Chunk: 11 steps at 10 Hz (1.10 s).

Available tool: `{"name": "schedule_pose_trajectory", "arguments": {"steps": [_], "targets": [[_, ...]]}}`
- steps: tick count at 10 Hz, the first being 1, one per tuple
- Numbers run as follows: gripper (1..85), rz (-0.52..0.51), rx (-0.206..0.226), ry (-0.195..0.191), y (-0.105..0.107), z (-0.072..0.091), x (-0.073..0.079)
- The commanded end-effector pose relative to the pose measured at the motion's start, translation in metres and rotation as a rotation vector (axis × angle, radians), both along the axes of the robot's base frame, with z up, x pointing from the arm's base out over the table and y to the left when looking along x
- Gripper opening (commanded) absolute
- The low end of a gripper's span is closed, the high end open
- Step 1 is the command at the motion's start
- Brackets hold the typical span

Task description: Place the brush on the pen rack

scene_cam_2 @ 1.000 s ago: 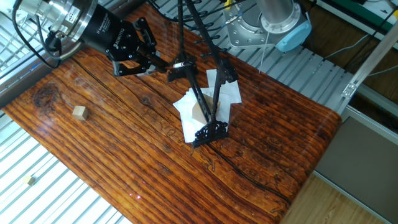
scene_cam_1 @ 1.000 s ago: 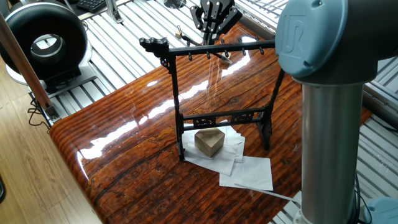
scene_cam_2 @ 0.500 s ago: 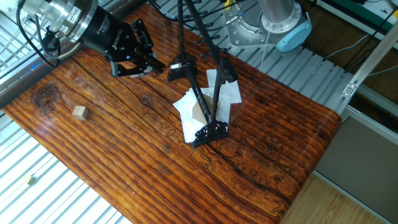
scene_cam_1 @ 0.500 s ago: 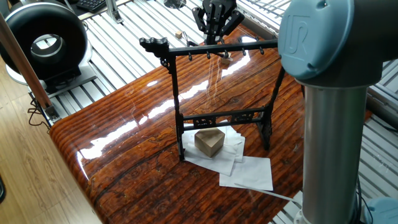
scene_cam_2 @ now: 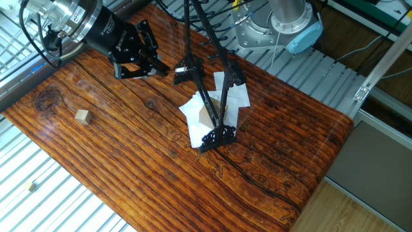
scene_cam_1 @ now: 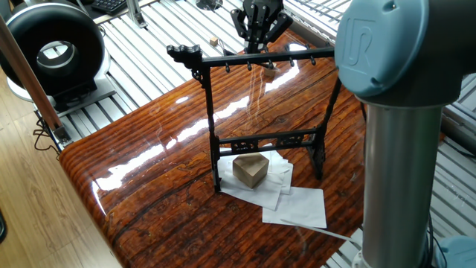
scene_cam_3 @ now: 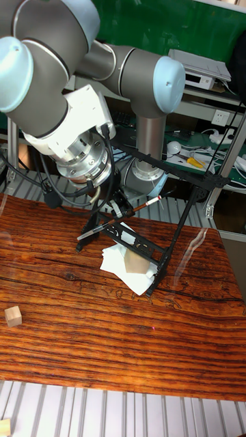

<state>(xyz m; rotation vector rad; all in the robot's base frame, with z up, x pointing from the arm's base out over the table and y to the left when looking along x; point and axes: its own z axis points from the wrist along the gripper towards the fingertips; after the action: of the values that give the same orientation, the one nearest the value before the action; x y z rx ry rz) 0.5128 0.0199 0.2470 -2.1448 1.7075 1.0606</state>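
My tool (scene_cam_2: 149,59) hangs just behind the pen rack (scene_cam_1: 253,119), level with its pegs. Its fingers look closed on the brush (scene_cam_3: 140,205), though I can't confirm that.

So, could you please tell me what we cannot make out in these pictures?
- Brush: most of it shows in the tall view; the gripper covers the rest.
- Jaw grip: too dark and small in both fixed views.
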Motion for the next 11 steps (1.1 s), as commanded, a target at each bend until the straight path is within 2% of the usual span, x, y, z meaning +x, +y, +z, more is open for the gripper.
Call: {"name": "schedule_pose_trajectory", "arguments": {"steps": [1,9,11], "targets": [[1.0,-0.016,0.008,0.003,0.0053,0.0069,-0.0025],[1.0,-0.045,0.008,-0.003,0.0107,0.0126,-0.0047],[1.0,-0.011,0.002,-0.028,0.0081,0.0085,-0.0042]]}}
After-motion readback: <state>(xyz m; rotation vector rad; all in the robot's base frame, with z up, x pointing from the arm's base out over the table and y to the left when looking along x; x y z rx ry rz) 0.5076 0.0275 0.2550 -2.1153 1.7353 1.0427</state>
